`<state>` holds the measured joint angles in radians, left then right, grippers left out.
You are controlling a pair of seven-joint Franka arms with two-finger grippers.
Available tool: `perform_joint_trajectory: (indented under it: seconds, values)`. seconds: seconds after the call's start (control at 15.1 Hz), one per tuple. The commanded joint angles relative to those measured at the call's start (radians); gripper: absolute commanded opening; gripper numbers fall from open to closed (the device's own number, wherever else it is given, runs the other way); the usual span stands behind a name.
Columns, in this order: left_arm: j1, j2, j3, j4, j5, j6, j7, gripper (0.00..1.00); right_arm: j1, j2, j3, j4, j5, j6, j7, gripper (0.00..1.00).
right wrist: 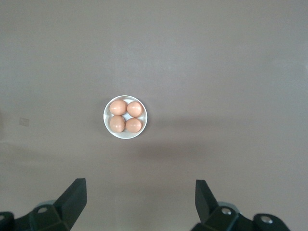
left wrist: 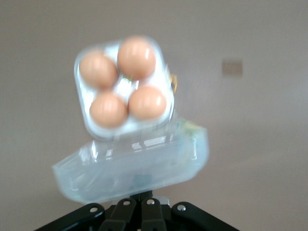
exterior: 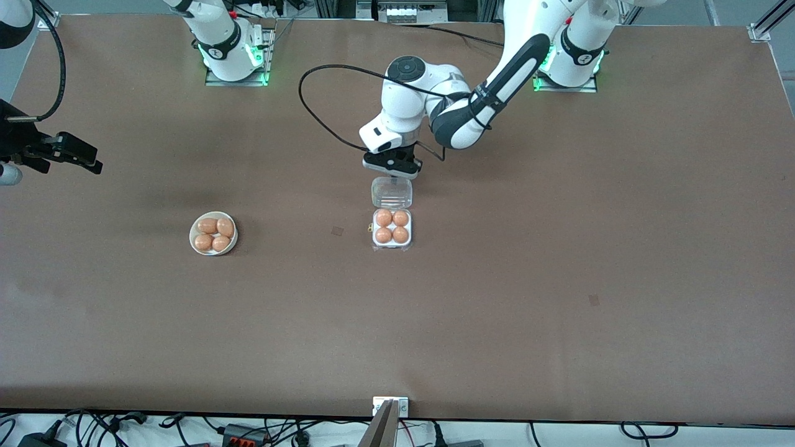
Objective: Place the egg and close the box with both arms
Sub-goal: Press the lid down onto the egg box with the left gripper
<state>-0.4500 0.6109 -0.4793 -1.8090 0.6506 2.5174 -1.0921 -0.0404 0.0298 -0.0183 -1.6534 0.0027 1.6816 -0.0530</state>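
Observation:
The box's white tray (exterior: 392, 247) sits mid-table with an orange-brown egg (exterior: 384, 218) in each cell. Its clear lid (exterior: 392, 192) is hinged open toward the robots. My left gripper (exterior: 394, 179) is at the lid's outer edge with its fingers shut. In the left wrist view the tips (left wrist: 144, 195) are hidden under the tilted lid (left wrist: 134, 168), with the filled tray (left wrist: 96, 132) past it. My right gripper (exterior: 93, 160) is open and empty, high over the right arm's end of the table; its view (right wrist: 140, 187) looks down on the bowl.
A round white bowl (exterior: 192, 234) with several more eggs sits toward the right arm's end of the table, level with the box; it also shows in the right wrist view (right wrist: 125, 135). A small dark patch (exterior: 337, 231) marks the brown tabletop between bowl and box.

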Motion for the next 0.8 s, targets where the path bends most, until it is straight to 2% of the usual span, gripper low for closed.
perform_joint_trajectory:
  seconds: [0.0,0.13,0.33,0.4,0.53,0.73]
  values:
    - [0.001,0.073,0.050,0.155,0.174,0.004,-0.028,0.01,-0.007,-0.004,0.004,0.004,0.019,0.003,0.001,1.00]
    - [0.019,0.107,0.057,0.213,0.182,0.004,-0.026,0.01,-0.007,-0.005,0.004,0.006,0.013,0.004,0.001,1.00]
    - [0.031,0.083,0.045,0.203,0.176,-0.009,-0.032,0.01,-0.004,-0.005,0.006,0.006,0.007,0.009,0.001,1.00]
    - [0.037,0.060,0.022,0.186,0.147,-0.037,-0.032,0.01,-0.006,-0.007,0.004,0.006,0.010,0.004,0.001,1.00]
    - [0.069,0.033,-0.036,0.188,0.068,-0.159,-0.023,0.01,-0.006,-0.008,0.004,0.006,0.013,0.001,0.001,1.00]
    - [0.122,0.023,-0.149,0.214,0.009,-0.380,-0.020,0.01,-0.007,-0.008,0.004,0.006,0.010,-0.017,-0.002,1.00]
